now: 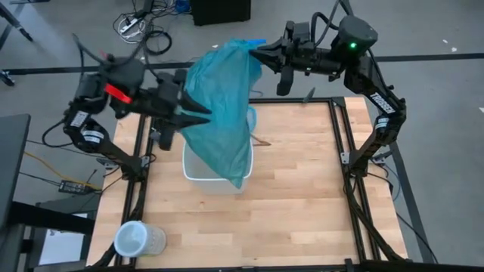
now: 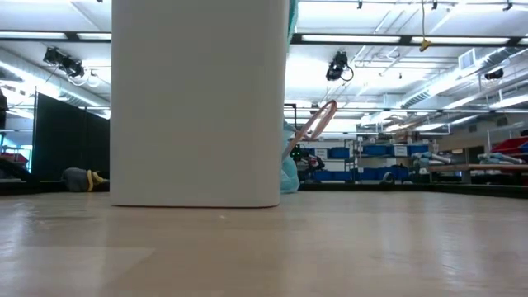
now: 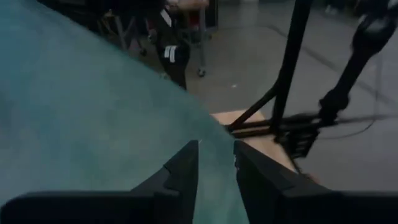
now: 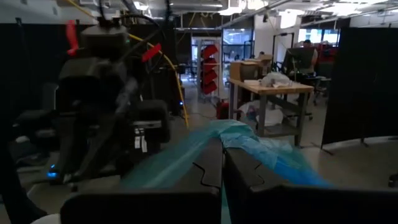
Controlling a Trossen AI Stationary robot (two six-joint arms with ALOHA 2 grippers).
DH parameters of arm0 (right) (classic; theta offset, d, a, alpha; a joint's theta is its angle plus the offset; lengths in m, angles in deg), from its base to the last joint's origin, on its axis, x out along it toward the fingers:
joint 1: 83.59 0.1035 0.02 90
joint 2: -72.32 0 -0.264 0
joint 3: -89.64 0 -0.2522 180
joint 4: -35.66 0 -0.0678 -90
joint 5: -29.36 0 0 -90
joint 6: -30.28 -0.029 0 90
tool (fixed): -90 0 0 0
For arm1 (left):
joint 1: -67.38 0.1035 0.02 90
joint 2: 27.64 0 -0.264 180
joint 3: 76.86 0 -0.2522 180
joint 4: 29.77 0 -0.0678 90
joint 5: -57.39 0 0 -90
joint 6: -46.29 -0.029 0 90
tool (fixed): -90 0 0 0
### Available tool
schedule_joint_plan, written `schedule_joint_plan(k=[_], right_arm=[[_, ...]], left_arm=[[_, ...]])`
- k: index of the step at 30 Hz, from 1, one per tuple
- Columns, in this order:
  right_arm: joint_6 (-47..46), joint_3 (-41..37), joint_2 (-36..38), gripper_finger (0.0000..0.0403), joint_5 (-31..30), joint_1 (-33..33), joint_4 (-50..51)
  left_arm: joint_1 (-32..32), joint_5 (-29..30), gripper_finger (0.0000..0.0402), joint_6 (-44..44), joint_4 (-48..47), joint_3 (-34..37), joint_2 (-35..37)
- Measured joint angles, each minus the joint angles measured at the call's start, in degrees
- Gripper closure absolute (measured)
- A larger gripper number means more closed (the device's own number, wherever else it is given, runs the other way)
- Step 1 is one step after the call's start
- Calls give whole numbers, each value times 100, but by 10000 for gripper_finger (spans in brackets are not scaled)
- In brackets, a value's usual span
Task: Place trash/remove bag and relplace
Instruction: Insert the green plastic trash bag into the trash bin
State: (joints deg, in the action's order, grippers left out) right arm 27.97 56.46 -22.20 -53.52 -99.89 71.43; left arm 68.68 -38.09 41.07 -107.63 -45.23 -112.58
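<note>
The right gripper (image 1: 261,53) had its fingers pressed together on the bunched top of the bag (image 1: 221,113), pinching it high above the far edge of the tabletop (image 1: 302,196); in the right wrist view the plastic (image 4: 249,146) spread out to both sides beyond the two dark fingers in a loose blue-green sheet. The left gripper (image 1: 203,115) lay against the side of the hanging bag, and in the left wrist view its fingers (image 3: 186,171) stood a little apart with a strip of the blue-green plastic (image 3: 81,124) showing between them; whether they actually gripped the film could not be told. The right arm reached in from the far right corner, its forearm bent inward and level above the table frame. The left arm came in from the left side, elbow out past the tabletop's edge, wrist turned toward the bag. The bag hung stretched between the two grippers and drooped to a point over the white bin (image 1: 204,175), which stood upright near the middle of the tabletop; what lay inside the bin was hidden by the bag. In the low view the bin (image 2: 198,103) filled the left half as a plain white wall, with a scrap of pale blue plastic (image 2: 289,175) beside its base. A clear cup-like container (image 1: 136,239) lay on the tabletop's near left corner, well apart from the bin.
</note>
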Motion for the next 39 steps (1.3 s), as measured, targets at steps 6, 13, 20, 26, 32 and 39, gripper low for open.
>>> schedule_joint_plan(k=[6,13,20,26,32,39], right_arm=[[48,0,0,403,0,0,49],[46,0,0,403,61,173,140],[57,0,0,403,105,616,198],[190,-2,-2,403,104,1097,284],[510,-2,-2,403,-327,1272,260],[501,-3,-2,403,-284,1369,233]], left_arm=[[-568,1121,346,-311,-747,-13,-377],[-986,2827,396,384,-2641,-3,-1064],[-1211,2536,393,564,-2644,-4,-1323],[-1418,2058,393,837,-2569,348,-1291],[-1486,1749,393,852,-2591,1157,-1201],[-1479,2096,392,882,-2212,2202,-1188]])
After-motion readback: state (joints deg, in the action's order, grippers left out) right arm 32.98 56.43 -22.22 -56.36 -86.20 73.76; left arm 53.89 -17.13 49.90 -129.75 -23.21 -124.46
